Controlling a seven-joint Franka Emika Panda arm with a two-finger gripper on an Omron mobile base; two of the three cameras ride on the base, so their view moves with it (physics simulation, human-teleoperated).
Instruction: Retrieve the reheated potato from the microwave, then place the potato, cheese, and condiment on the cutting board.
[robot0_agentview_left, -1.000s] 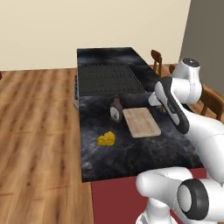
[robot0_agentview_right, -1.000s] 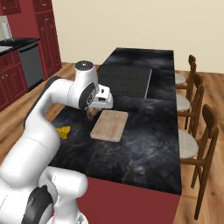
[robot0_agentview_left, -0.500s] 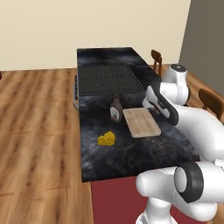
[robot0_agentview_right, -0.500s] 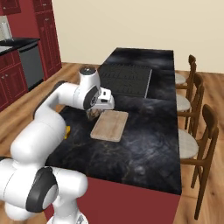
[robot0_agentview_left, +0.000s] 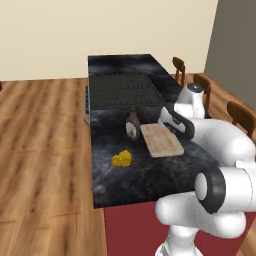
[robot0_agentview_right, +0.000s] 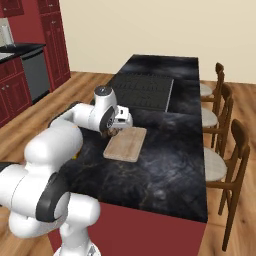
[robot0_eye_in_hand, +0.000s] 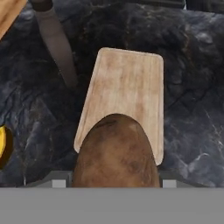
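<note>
My gripper (robot0_agentview_left: 172, 120) is shut on the brown potato (robot0_eye_in_hand: 115, 151) and hangs low over the right edge of the light wooden cutting board (robot0_agentview_left: 161, 140). The hand view looks past the potato onto the bare cutting board (robot0_eye_in_hand: 127, 87), with the condiment (robot0_eye_in_hand: 54, 37) beyond the board's upper left corner and a sliver of the yellow cheese (robot0_eye_in_hand: 3, 146) at the left edge. In the left base view the condiment (robot0_agentview_left: 132, 125) stands upright just left of the board, and the cheese (robot0_agentview_left: 122, 159) lies on the dark counter nearer the front. The microwave is out of view.
A dark ridged cooktop (robot0_agentview_left: 122, 90) lies behind the board on the black stone island. Wooden chairs (robot0_agentview_right: 220, 125) line the island's right side. Dark red cabinets (robot0_agentview_right: 50, 40) stand at the far left. Wood floor surrounds the island.
The hand has swung down and left with the potato, from beside the island's right edge to the cutting board's edge. Bottle, cheese and board have stayed put.
</note>
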